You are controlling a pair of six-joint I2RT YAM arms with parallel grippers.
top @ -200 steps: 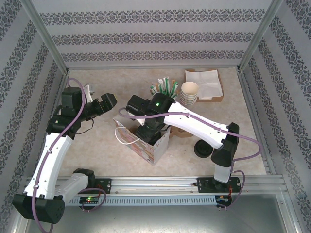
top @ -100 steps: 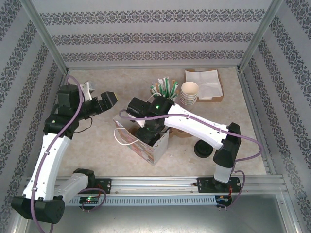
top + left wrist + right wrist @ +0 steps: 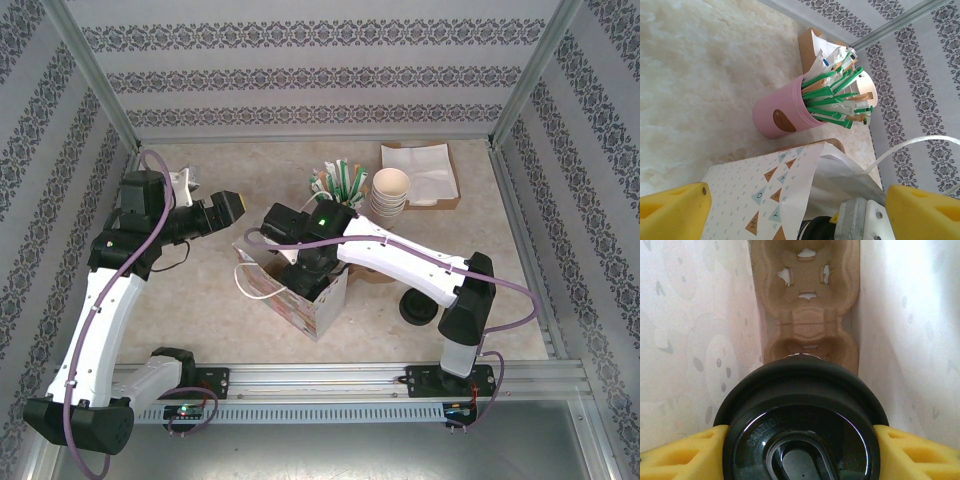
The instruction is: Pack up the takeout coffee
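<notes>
Takeout coffee point(image 3: 800, 435) with glossy round black lid, was clamped between blocky yellow fingers point(image 3: 685, 452) of the right gripper point(image 3: 800, 452), inside the patterned paper bag point(image 3: 695, 340), above a dimpled moulded-pulp carrier point(image 3: 807, 305), left gripper point(image 3: 797, 210) stood fingers wide apart beside the bag

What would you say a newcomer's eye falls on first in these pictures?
Most striking is the black-lidded takeout coffee, held by the right gripper inside the patterned paper bag, over a brown pulp carrier at its bottom. Next comes the pink cup bristling with green and white sticks, just beyond the bag.
</notes>
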